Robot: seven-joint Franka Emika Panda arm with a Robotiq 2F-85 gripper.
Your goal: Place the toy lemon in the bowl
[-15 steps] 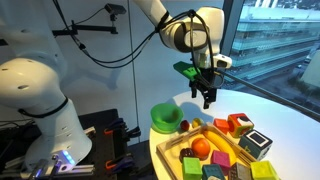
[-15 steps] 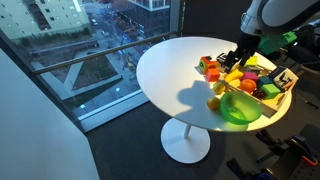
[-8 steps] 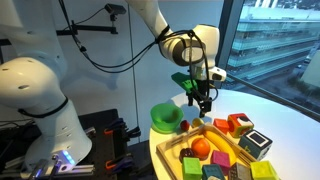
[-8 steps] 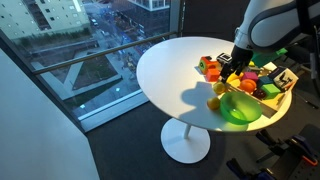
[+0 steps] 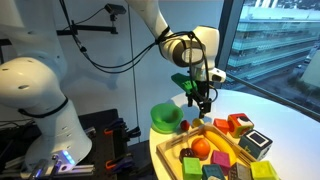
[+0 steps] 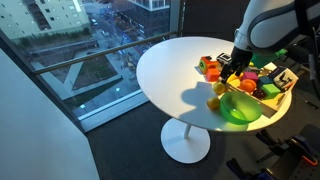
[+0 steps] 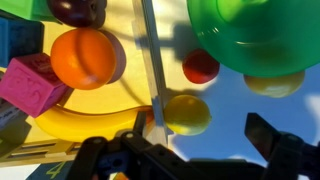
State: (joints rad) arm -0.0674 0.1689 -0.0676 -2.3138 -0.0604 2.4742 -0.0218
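Now, the pincer (image 7: 195,152) hung over the tabletop (image 7: 235,125) with its fingers (image 7: 283,148) spread wide and nothing between them. The toy lemon (image 7: 187,113) sat on the tabletop in the lower middle of the wrist view. It lay just beside the rim of the wooden tray (image 7: 150,60), below and left of the bowl (image 7: 262,35), which filled the upper right corner. In an exterior view the pincer (image 5: 204,103) hovered right of the bowl (image 5: 165,117), at the upper edge of the tray.

Trouble looked possible here. With the lemon tight against the rim, the finger at the lower left seemed to be over the tray side. On a straight descent it could catch the rim or the banana (image 7: 90,122) and never close cleanly. A rounded toy could also squirt out of an off-centre pinch and roll. A small red piece (image 7: 200,67) sat between the lemon and the bowl, and a pale yellow piece (image 7: 272,82) rested at the bowl's edge. Either could be knocked on the carry, and the pale one might be mistaken for the target.
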